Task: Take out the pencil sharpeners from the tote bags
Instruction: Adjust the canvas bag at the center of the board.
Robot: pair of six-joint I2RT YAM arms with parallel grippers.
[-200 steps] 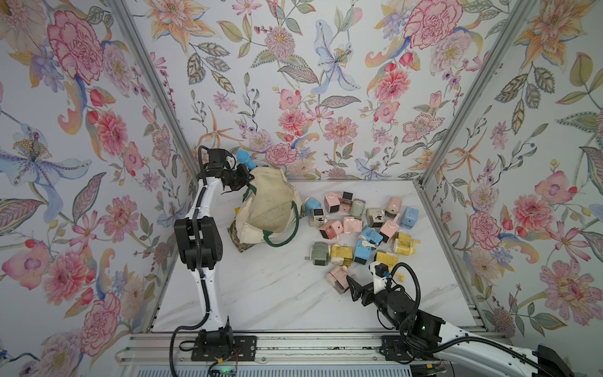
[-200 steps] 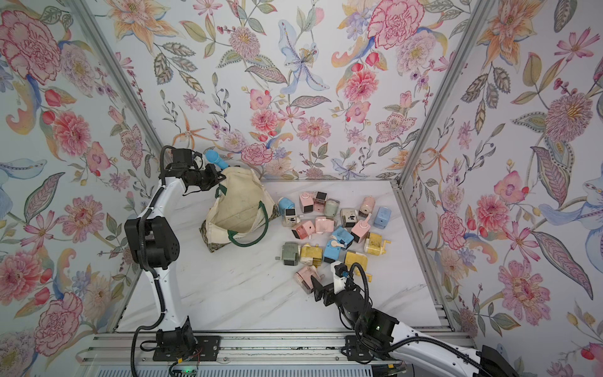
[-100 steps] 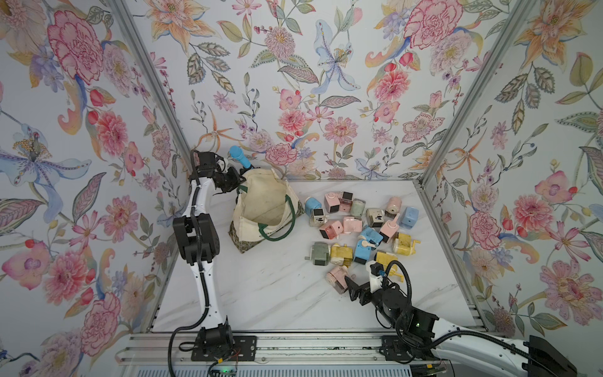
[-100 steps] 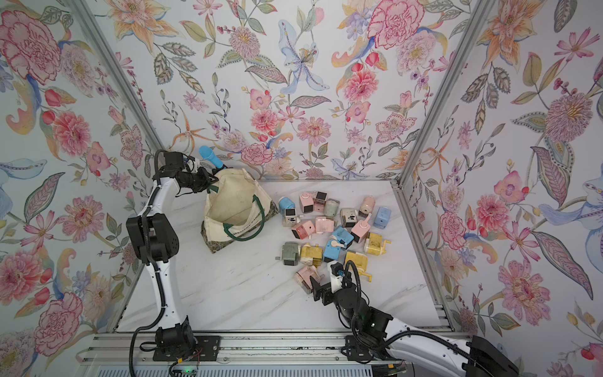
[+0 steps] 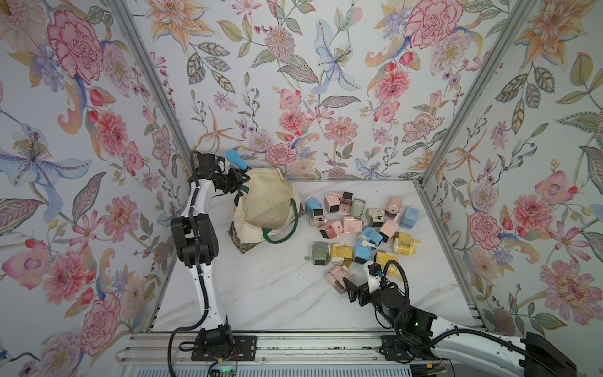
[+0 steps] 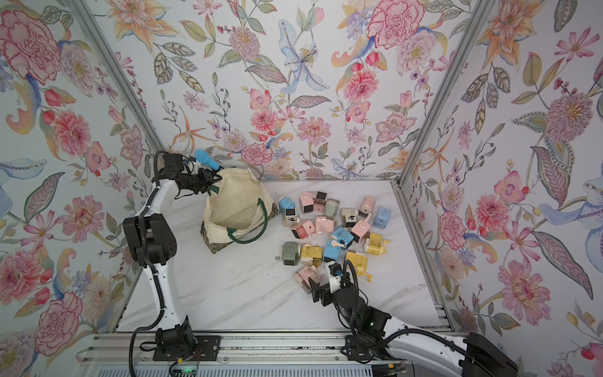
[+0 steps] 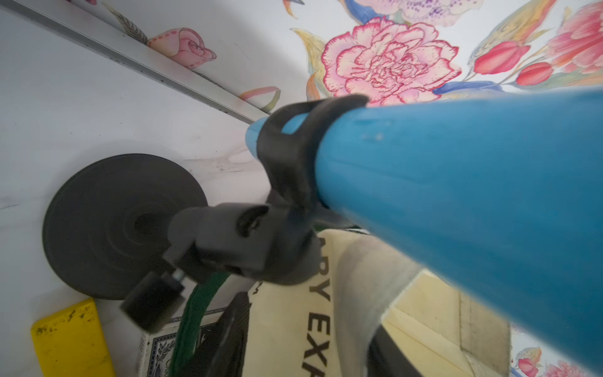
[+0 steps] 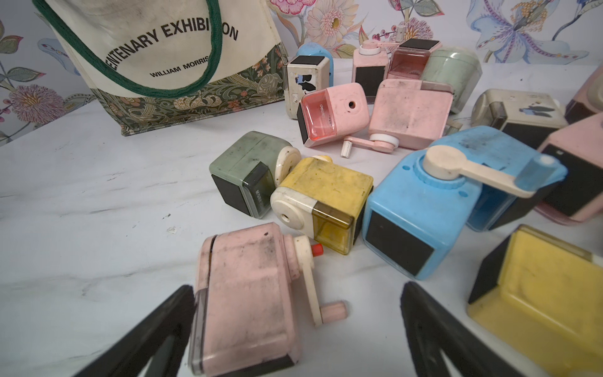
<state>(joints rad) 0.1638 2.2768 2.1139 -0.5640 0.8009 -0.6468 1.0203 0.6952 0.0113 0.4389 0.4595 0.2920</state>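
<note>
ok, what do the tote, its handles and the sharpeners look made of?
Tote bag: looks like cream woven canvas, matte, creased, with printed lettering.
Handles: dark green braided cord, likely cotton.
Pencil sharpeners: moulded plastic, smooth low-sheen shells, scuffed with dark grime; the yellow one's drawer is translucent.

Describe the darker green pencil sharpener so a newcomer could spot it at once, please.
Find the cream tote bag at the back left of the marble table, then the pile of pencil sharpeners beside it. On the pile's near edge, bag-side of a yellow sharpener, lies the grey-green sharpener: boxy with a dark face, unlike the paler, rounder green one farther back.
</note>
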